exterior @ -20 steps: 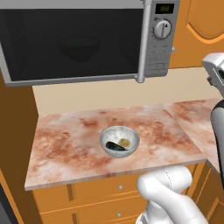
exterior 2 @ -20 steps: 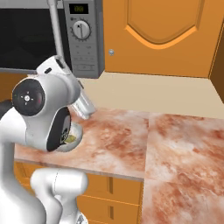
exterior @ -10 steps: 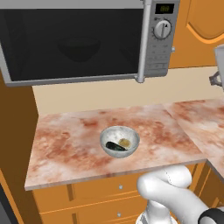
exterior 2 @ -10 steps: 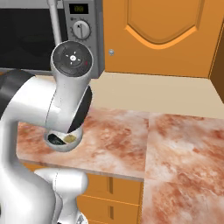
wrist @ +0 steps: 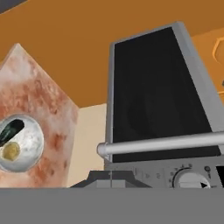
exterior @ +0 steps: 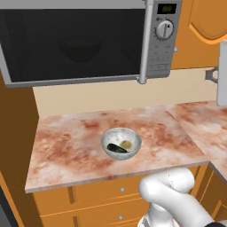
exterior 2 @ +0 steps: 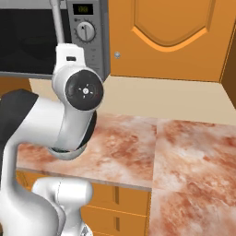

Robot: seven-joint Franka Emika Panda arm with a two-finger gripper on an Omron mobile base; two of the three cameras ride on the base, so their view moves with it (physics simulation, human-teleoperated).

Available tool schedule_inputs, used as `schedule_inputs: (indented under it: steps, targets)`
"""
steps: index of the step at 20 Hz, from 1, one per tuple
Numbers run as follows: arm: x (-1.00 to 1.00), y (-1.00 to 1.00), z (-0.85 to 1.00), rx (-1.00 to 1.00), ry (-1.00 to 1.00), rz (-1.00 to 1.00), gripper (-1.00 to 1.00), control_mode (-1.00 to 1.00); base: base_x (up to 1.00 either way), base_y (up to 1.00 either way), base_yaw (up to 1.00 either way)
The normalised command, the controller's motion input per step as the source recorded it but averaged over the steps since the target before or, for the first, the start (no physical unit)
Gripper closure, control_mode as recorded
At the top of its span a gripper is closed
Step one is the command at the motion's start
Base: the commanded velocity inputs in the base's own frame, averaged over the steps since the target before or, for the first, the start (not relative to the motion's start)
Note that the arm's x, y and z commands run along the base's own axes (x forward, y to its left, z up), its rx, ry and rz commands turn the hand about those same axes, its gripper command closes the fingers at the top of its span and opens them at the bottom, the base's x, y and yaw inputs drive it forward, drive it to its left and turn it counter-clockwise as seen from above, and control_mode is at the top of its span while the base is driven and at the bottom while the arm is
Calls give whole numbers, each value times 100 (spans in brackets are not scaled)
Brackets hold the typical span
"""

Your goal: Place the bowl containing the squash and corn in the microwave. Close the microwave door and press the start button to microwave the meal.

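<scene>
The microwave (exterior: pixel 88 40) hangs over the counter with its door (exterior: pixel 73 44) shut; the bar handle (exterior: pixel 142 44) runs beside the panel with the dial (exterior: pixel 165 29) and display (exterior: pixel 170 8). Through the dark glass a faint round bowl (exterior: pixel 80 48) shape shows; squash and corn are hidden. In the hand view the door (wrist: pixel 157 96), handle (wrist: pixel 162 143) and dial (wrist: pixel 188 178) lie rolled sideways. My gripper (wrist: pixel 110 178) sits in front of the handle, apart from it, fingertips together and holding nothing. My arm (exterior 2: pixel 76 92) rises before the microwave (exterior 2: pixel 46 41).
A pale grey speckled bowl (exterior: pixel 121 142) with a dark green vegetable and a yellowish lump stands mid-counter, also the grey bowl (wrist: pixel 17 144). The marble counter (exterior: pixel 66 146) extends right around a corner. Orange cabinet doors (exterior 2: pixel 170 37) stand right of the microwave.
My arm has swung upward and turned; its upper part now stands upright at the right edge of the left base view. Microwave and grey bowl have not moved.
</scene>
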Motion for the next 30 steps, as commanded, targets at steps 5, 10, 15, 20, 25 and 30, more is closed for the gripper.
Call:
schedule_inputs:
  steps: [5, 10, 15, 20, 25, 30]
  targets:
    - [58, 10, -32, 11, -15, 0, 100, -100, 0, 0, 0]
    - [51, -13, -9, 12, -7, 0, 100, -100, 0, 0, 0]
    - [46, -25, 0, 11, 0, 0, 100, -100, 0, 0, 0]
    - [32, -5, 0, 4, 0, 0, 100, -100, 0, 0, 0]
    - [21, 4, 0, 0, 0, 0, 100, -100, 0, 0, 0]
    - [28, 0, 0, 0, 0, 0, 100, -100, 0, 0, 0]
